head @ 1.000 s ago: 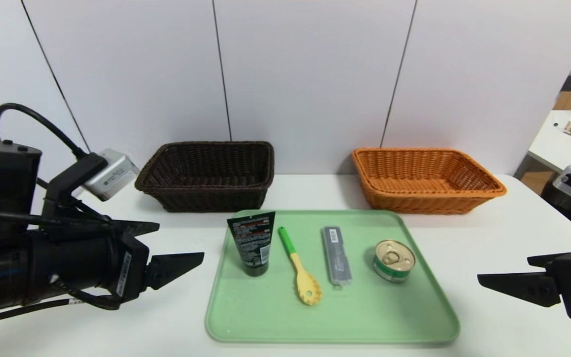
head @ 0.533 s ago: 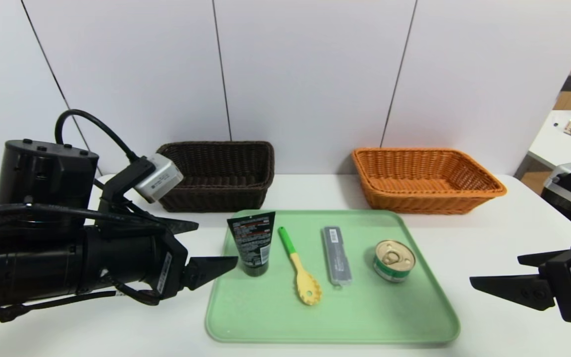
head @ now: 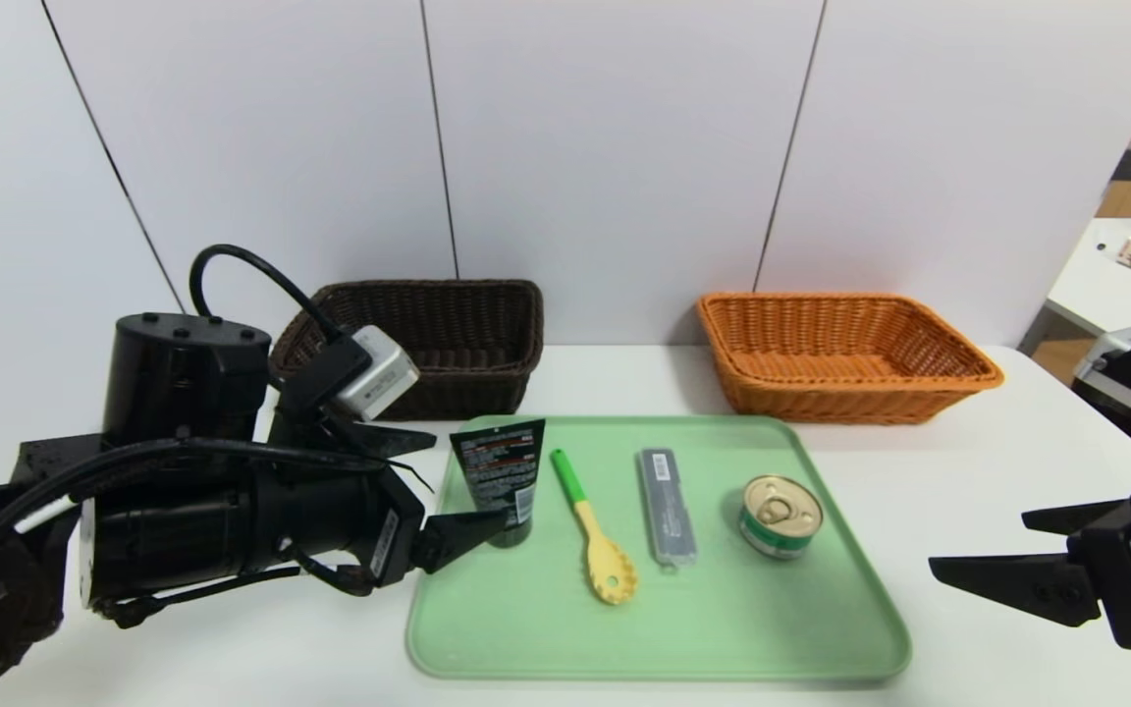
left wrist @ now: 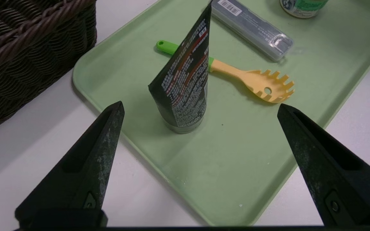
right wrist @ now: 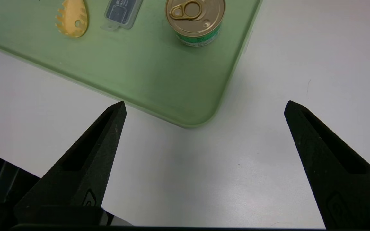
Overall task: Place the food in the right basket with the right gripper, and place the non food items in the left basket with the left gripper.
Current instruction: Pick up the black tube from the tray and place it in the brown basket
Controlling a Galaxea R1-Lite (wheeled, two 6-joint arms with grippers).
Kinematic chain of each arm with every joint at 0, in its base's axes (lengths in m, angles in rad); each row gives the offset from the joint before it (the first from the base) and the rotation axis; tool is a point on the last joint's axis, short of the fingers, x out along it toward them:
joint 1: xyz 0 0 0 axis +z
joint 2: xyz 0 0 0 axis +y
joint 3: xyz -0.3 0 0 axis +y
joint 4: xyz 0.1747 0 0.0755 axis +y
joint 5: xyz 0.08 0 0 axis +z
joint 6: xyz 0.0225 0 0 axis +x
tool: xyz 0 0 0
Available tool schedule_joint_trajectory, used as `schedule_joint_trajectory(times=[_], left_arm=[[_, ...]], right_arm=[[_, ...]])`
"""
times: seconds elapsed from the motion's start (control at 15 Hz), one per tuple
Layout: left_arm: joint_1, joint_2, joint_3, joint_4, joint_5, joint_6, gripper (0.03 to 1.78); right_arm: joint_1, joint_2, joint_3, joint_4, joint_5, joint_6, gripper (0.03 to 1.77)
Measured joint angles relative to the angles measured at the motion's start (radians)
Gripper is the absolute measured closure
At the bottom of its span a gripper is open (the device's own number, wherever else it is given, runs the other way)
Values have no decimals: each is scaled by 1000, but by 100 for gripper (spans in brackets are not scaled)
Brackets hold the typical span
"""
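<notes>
Black and standing on its cap, the tube (head: 497, 471) is at the left side of the green tray (head: 654, 638) in the head view, near the pasta spoon (head: 610, 570). Its flat sealed end points up, and its long axis runs close to upright. The left tool (head: 470, 479), its jaws apart and holding nothing, is beside it, one fingertip overlapping the tube's lower part in this view; whether they touch, I can't quite tell from here. Coming in off-centre, that tip could knock the tube over, since it stands on a narrow cap. Squeezing only the thin upper end might let it swing on the way to the dark basket (head: 482, 395). The right tool (head: 976, 540) waits off the tray's right side, spread and empty; the can (head: 781, 516) would be its load for the orange basket (head: 850, 403).

The left wrist view shows the tube ahead of the spread fingers, ungripped, with the spoon passing behind it. Closing too wide could drag the spoon's handle along.

The right wrist view has the can beyond the parted fingers, well short of a grip.
</notes>
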Motion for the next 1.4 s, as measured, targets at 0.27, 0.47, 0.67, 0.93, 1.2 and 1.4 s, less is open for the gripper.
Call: schedule_joint_trajectory(times=[0.27,0.47,0.67,0.93,1.2,1.4], left_arm=[[3,88,10,-79,-31,8,12],[5,170,11,-178,-35,6,12],[4,213,10,-226,-37,4,12],[5,239,7,-228,-38,4,12],[5,259,-2,-230,-37,2,12],[5,271,-8,-241,-37,1,12]], right_arm=[[0,-10,5,0,-1,-1,10],[0,-27,34,-79,-2,2,10],[8,-34,114,-260,4,-1,10],[63,-34,181,-413,11,3,10],[94,-32,193,-415,62,0,10],[97,-32,196,-415,69,-1,10]])
